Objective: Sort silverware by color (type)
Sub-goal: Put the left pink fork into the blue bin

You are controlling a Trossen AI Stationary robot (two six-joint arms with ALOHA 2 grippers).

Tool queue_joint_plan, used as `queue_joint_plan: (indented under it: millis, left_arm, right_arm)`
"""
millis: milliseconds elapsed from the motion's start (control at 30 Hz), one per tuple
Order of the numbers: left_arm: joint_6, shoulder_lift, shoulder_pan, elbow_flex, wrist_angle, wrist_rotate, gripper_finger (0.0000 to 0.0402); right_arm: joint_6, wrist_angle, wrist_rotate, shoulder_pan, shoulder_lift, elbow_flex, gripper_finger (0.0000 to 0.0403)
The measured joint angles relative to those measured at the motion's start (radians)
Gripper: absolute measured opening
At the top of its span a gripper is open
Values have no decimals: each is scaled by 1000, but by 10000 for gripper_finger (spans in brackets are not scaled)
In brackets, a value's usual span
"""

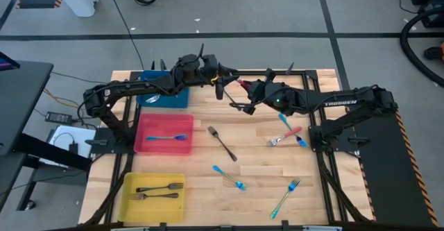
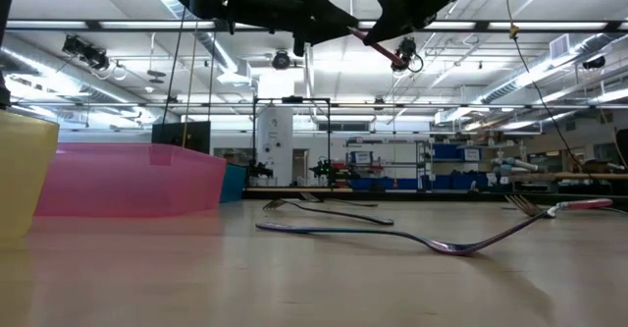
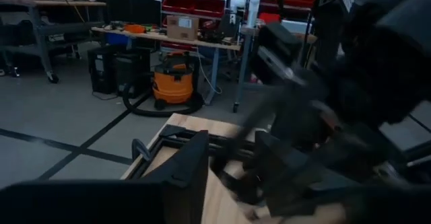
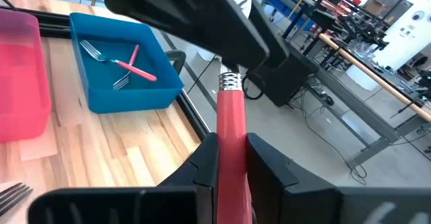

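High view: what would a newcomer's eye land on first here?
The two arms meet high above the table's far edge, the right claw shut on a red-handled fork held toward the left claw. Below lie three bins: blue bin far, pink bin middle, yellow bin near, with loose forks scattered on the wood to their right.

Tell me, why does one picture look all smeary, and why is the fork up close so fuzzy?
In the left wrist view, the right arm close to the lens is out of focus, while the orange vacuum behind stays sharp. In the low view, the nearest fork lies out of focus on the table, which shows soft glare from the ceiling lights.
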Motion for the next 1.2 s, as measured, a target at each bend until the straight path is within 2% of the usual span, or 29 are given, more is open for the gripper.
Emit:
queue_joint_plan:
  millis: [267,633,767,1000,1200]
  left_arm:
    - [43,-2,-10,3,-21,-2,23]
    - [160,-1,-2,0,-97,-8,23]
    - [238,-35,29,7,-235,-12,23]
    - [377,-131,94,49,-602,-139,33]
    - [466,-189,141,57,-818,-356,25]
  right_arm:
    - [3,-5,4,0,1,0,45]
    - [16,-6,-41,1,0,0,42]
    - [38,-14,-41,1,0,0,46]
    - [97,-31,-48,1,0,0,47]
    - [105,-50,-49,-3,0,0,48]
